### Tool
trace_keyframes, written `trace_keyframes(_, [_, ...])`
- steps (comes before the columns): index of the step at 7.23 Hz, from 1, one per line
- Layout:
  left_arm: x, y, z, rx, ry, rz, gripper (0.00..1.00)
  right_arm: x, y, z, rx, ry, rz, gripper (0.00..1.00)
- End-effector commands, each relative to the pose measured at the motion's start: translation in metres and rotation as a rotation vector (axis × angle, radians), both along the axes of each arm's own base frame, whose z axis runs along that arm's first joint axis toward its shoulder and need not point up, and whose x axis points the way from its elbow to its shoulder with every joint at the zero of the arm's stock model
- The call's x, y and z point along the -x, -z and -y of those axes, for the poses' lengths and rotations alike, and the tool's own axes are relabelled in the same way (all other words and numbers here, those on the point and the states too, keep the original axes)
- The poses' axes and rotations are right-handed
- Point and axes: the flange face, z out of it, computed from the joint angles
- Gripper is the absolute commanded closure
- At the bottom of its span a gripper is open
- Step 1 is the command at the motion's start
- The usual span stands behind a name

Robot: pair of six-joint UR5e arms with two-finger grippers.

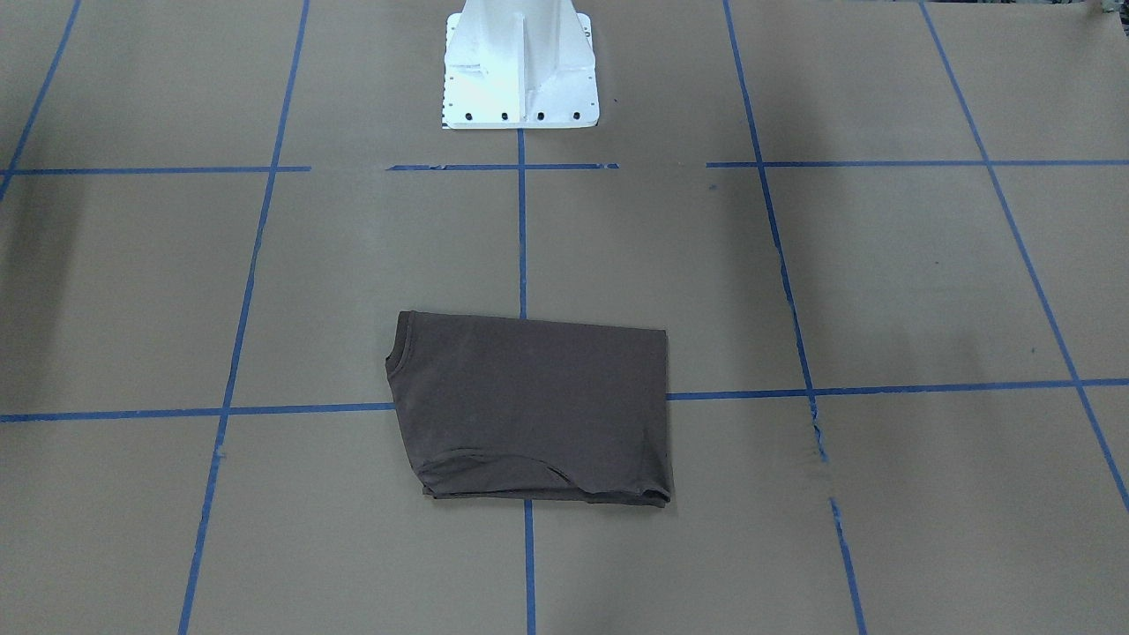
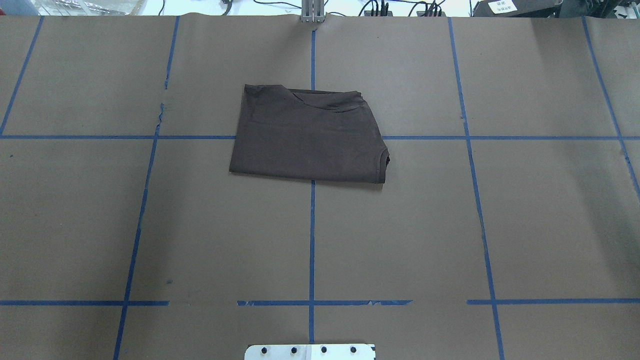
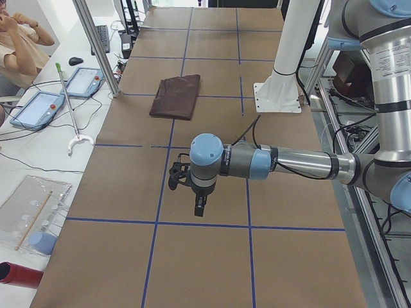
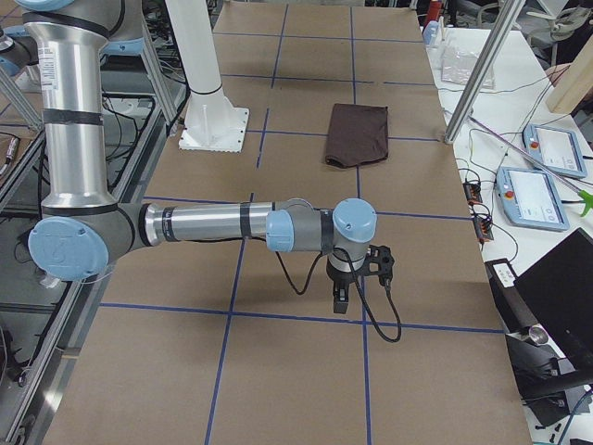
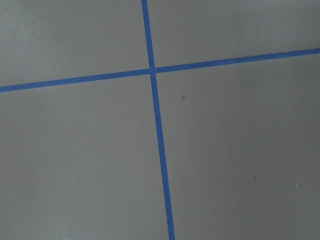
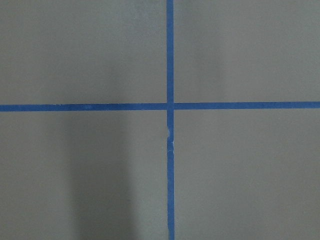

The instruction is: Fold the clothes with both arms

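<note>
The dark brown T-shirt [image 1: 529, 406] lies folded into a flat rectangle in the middle of the table, its collar end toward the robot's right. It also shows in the overhead view [image 2: 305, 135] and both side views [image 3: 176, 96] [image 4: 357, 134]. My left gripper [image 3: 199, 208] hangs point-down over bare paper near the table's left end, far from the shirt. My right gripper [image 4: 340, 301] hangs the same way near the right end. Both show only in the side views, so I cannot tell if they are open or shut. Both wrist views show only paper and tape.
Brown paper with a blue tape grid [image 2: 312, 240] covers the table. The white pedestal base [image 1: 520, 70] stands at the robot's side. Metal frame posts [image 3: 96, 45] [image 4: 473, 83] stand at the far edge. Tablets [image 3: 38, 109] and a person [image 3: 16, 45] are beyond it.
</note>
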Motion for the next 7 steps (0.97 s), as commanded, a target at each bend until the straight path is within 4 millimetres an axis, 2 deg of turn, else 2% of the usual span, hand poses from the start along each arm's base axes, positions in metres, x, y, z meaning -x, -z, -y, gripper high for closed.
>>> trace_keyframes(1, [-0.001, -0.006, 0.003, 0.006, -0.008, -0.002, 0.00, 0.006, 0.006, 0.005, -0.021, 0.019, -0.007, 0.00])
trace_keyframes(2, [0.000, -0.004, -0.001, 0.008, -0.007, -0.002, 0.00, 0.014, 0.008, 0.007, -0.026, 0.036, -0.009, 0.00])
trace_keyframes(6, [0.001, 0.001, -0.001, -0.015, -0.008, 0.002, 0.00, 0.015, 0.010, 0.008, -0.027, 0.037, 0.002, 0.00])
trace_keyframes(7, [0.000, -0.003, -0.001, -0.006, -0.008, 0.000, 0.00, 0.017, 0.010, 0.008, -0.025, 0.040, 0.005, 0.00])
